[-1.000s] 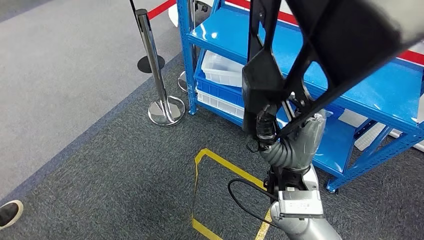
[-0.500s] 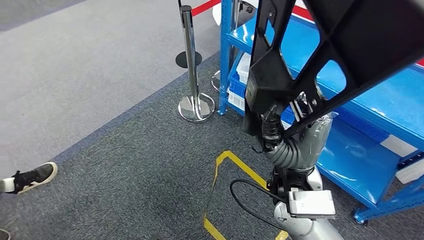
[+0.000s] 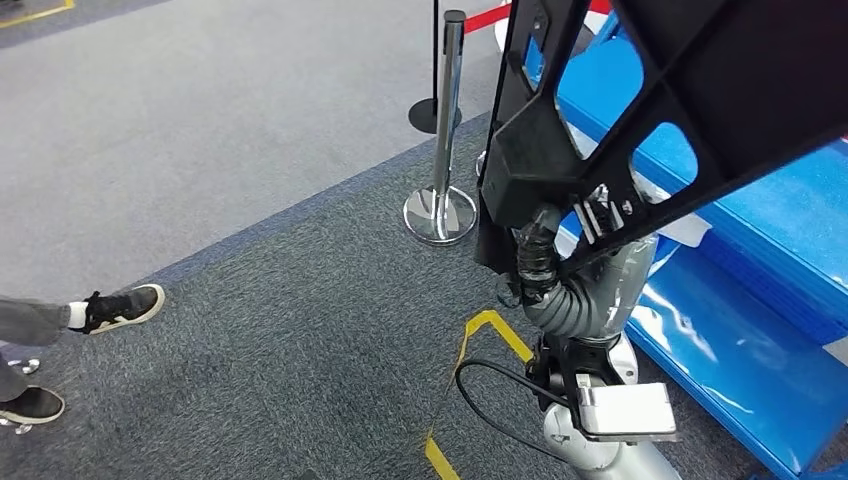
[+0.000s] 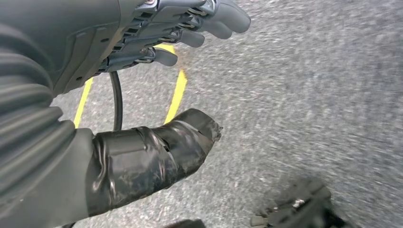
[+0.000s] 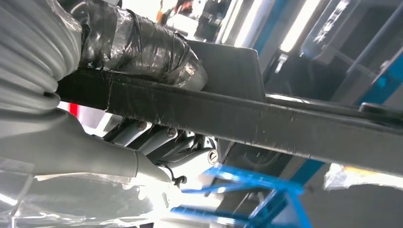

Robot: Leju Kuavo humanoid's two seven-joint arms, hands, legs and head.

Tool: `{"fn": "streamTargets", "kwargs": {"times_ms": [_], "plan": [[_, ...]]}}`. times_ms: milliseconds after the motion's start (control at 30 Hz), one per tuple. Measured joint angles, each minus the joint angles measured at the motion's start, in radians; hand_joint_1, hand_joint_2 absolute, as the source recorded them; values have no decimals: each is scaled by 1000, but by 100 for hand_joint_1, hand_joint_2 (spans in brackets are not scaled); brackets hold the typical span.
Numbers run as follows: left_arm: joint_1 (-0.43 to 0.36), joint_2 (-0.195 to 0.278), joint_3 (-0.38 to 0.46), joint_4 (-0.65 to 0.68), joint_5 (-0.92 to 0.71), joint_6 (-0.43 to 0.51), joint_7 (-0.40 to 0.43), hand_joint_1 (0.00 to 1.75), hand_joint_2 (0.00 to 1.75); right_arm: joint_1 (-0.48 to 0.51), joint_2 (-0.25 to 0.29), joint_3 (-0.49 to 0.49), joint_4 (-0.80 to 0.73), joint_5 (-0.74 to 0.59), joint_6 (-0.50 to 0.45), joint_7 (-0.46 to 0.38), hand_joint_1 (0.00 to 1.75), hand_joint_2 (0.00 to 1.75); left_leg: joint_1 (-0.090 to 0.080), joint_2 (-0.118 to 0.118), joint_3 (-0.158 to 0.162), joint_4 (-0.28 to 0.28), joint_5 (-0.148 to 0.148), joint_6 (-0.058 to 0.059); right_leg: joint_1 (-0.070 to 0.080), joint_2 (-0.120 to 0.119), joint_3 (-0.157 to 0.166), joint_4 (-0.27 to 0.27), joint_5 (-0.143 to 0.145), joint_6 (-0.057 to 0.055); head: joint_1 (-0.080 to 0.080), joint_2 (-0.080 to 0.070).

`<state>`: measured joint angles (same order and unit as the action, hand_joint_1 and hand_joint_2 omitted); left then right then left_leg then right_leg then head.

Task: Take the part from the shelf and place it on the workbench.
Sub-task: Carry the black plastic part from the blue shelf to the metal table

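Note:
The part [image 3: 700, 90] is a large black plastic frame with open cut-outs, held up close in front of the head camera. My right hand [image 3: 585, 270] grips it from below, at its lower bars. In the right wrist view the taped thumb [image 5: 138, 47] lies over a black bar of the part [image 5: 266, 126], and the fingers are under it. The blue shelf [image 3: 760, 230] stands behind the part on the right. My left hand [image 4: 95, 42] hangs over the grey carpet with its fingers apart and nothing in it.
A chrome stanchion [image 3: 445, 140] with a round base stands on the carpet left of the shelf. Yellow tape [image 3: 470, 350] marks a square on the floor by my arm. A person's shoes [image 3: 120, 305] are at the left edge.
The whole picture has shifted: the camera has turned left, so shelf and stanchion slid right and a person's feet came in at the left. The part stays in my right hand.

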<state>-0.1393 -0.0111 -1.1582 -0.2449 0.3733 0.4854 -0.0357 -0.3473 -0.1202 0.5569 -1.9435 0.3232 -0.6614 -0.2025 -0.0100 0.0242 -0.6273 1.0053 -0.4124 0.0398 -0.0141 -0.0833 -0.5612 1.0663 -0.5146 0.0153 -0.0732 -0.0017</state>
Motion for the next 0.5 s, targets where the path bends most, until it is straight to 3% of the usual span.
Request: {"fn": "streamTargets", "kwargs": {"times_ms": [67, 133, 167, 200, 233, 300, 367, 433, 500], "plan": [[-2, 0, 0, 0, -1, 1, 3, 0, 175, 2, 1, 1, -4, -9, 2, -6, 175, 175, 2, -22, 12, -10, 2, 11, -1, 53, -51, 105, -49, 0, 7, 0], [-5, 1, 0, 0, -2, 2, 5, 0, 175, 9, 2, 1, -5, -20, 5, -13, 175, 175, 1, -48, 14, -9, 0, 18, -1, 75, -124, 228, -89, -3, 9, 0], [-4, 1, 0, 0, -3, 2, 6, 0, 175, 13, 2, 1, -5, -25, 6, -16, 175, 175, 1, -64, 14, -7, -1, 18, -2, 78, -144, 251, -84, -2, 9, 0], [-3, 0, 0, 0, -5, 1, 7, 0, 175, 16, 2, 2, -5, -29, 9, -18, 175, 175, 2, -80, 15, -4, -3, 17, -3, 81, -145, 237, -59, -2, 9, 0], [-2, 0, 0, 0, -8, 0, 8, 0, 175, 17, 2, 2, -6, -32, 11, -20, 175, 175, 3, -96, 15, 1, -5, 14, -5, 86, -128, 189, -20, -2, 10, 0], [-1, -2, 0, 0, -15, -1, 10, 0, 175, 18, 3, 2, -6, -36, 15, -23, 175, 175, 6, -126, 8, 21, -15, 3, -14, 129, -78, 63, 42, 1, 10, 0], [-3, -2, 0, 0, -19, -2, 12, 0, 175, 19, 5, 3, -8, -39, 15, -26, 175, 175, 8, -150, -7, 38, -23, -9, -17, 163, -53, 5, 55, 1, 9, 0], [-1, -2, 0, 0, -22, -3, 13, 0, 175, 21, 7, 3, -9, -41, 16, -28, 175, 175, 13, -168, -16, 40, -21, -19, -14, 149, -50, 1, 54, -7, 8, 0], [3, -2, 0, 0, -27, -3, 16, 0, 175, 20, 11, 4, -10, -44, 17, -29, 175, 175, 11, -130, -28, 62, -34, -30, -15, 126, -44, -7, 57, -18, 5, 0]]}}
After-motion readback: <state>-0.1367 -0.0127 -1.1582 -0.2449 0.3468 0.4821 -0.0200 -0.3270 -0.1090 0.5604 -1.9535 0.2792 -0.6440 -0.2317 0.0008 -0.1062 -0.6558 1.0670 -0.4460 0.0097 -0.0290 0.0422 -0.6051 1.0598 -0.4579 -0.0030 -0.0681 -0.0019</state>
